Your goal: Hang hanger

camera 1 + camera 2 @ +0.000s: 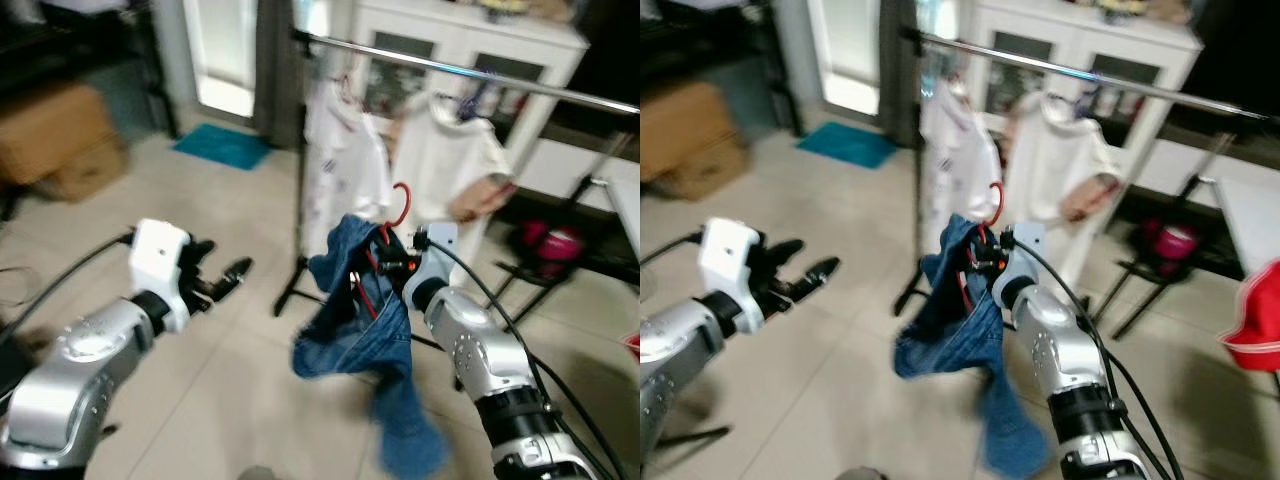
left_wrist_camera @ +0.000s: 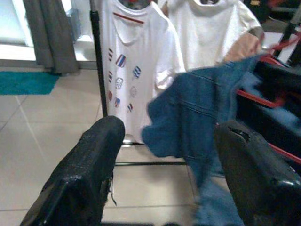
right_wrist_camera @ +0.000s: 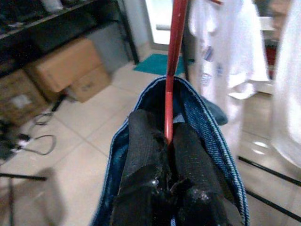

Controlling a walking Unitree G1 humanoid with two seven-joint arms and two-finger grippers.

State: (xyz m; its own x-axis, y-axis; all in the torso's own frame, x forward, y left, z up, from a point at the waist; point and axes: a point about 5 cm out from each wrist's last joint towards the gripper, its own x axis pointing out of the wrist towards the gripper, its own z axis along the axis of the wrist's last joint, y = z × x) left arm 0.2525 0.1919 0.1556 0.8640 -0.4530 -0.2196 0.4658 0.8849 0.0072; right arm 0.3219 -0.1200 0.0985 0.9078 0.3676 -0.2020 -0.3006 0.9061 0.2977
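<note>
Below clothes rail (image 1: 470,72), right gripper (image 3: 165,141) clamping red hanger (image 3: 174,56), jeans (image 1: 360,330) draped

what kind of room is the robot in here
Probably a laundry or utility corner of a home: a clothes rail hung with white t-shirts, a tiled floor, cardboard boxes by dark shelving and a white cabinet.

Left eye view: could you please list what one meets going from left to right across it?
Cardboard box → left end effector → denim garment on a red hanger held by the right end effector → pink bag.
</note>
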